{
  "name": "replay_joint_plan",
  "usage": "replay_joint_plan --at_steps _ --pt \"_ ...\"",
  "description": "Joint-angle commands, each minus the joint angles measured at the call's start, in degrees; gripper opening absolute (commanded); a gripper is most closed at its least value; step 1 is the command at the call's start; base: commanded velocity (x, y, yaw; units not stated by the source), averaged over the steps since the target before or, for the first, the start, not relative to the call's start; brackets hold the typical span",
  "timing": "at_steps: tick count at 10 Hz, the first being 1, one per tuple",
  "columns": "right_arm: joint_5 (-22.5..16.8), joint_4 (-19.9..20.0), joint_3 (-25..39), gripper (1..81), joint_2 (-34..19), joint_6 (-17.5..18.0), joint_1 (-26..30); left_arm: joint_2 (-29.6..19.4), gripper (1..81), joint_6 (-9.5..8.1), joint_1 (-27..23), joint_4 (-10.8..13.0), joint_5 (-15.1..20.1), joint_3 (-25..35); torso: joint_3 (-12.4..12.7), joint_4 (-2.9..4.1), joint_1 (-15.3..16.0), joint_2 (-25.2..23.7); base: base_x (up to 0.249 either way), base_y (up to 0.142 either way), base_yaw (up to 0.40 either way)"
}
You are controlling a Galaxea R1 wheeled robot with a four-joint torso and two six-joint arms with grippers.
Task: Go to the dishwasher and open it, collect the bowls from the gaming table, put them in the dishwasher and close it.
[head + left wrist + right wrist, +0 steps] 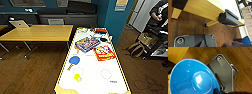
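Blue bowl (193, 78) fills right wrist view, unlabelled.

My right wrist camera crops the blue bowl (191, 78) at its edge. On the desk (95, 77), items at the far end are too blurred to identify. A person (160, 12) is cut off.

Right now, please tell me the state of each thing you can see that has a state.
Blue bowl: close to the right wrist camera, tilted, empty.
Gaming table: white top, things lying on it.
Blue paddle: lying flat on the gaming table.
Yellow ball: resting on the gaming table.
Two game boxes: lying on the gaming table.
Laptop: open, on the wooden table.
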Motion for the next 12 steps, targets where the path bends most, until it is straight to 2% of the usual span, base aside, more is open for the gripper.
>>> replay_joint_plan --at_steps 1,2,4,5,6,8,10,11,12 --pt "0.01 -3.92 -2.74 1.0 2.44 -0.28 -0.37 -6.95 81.1 0.05 -9.97 -3.47 7.04 7.60 0.00 0.02 0.00 0.00 0.000 0.000 0.000" --pt "0.01 -4.18 -3.78 1.0 3.93 -0.19 -0.20 -6.87 81.1 0.05 -12.69 -5.21 9.64 8.38 0.00 0.00 0.00 0.00 0.000 0.000 0.000" --pt "-0.34 -4.45 -4.06 1.0 5.16 -0.10 0.50 -6.17 81.1 -0.13 -19.38 -12.75 17.89 8.13 0.00 0.00 0.00 0.00 0.000 0.000 0.000" --pt "-0.61 -4.54 -4.14 1.0 5.60 -0.10 0.94 -5.46 81.1 -0.13 -23.14 -15.34 21.63 7.60 0.00 0.00 0.00 0.00 0.000 0.000 0.000" --pt "-0.70 -4.54 -4.14 1.0 6.04 -0.10 1.20 -4.14 81.1 -0.74 -25.80 -16.92 25.67 6.72 0.00 0.00 0.00 0.00 0.000 0.000 0.000" --pt "-0.87 -5.07 -4.58 1.0 7.10 -0.10 1.47 -0.89 81.1 -4.78 -31.68 -16.92 31.29 5.23 0.00 0.00 0.00 0.00 0.000 0.000 0.000" --pt "-1.05 -5.07 -4.67 1.0 7.98 -0.01 1.74 1.48 81.1 -8.56 -36.96 -16.48 35.07 4.00 0.00 0.00 0.00 0.00 0.000 0.000 0.000" --pt "-1.05 -5.07 -4.85 1.0 8.07 -0.02 1.74 2.18 81.1 -9.61 -38.37 -16.14 35.43 2.87 0.00 0.00 0.00 0.00 0.000 0.000 0.000" --pt "-1.13 -5.07 -4.93 1.0 8.07 -0.01 1.91 3.32 81.1 -9.71 -39.16 -16.13 35.43 1.03 0.00 0.00 0.00 0.00 0.000 0.000 0.000"
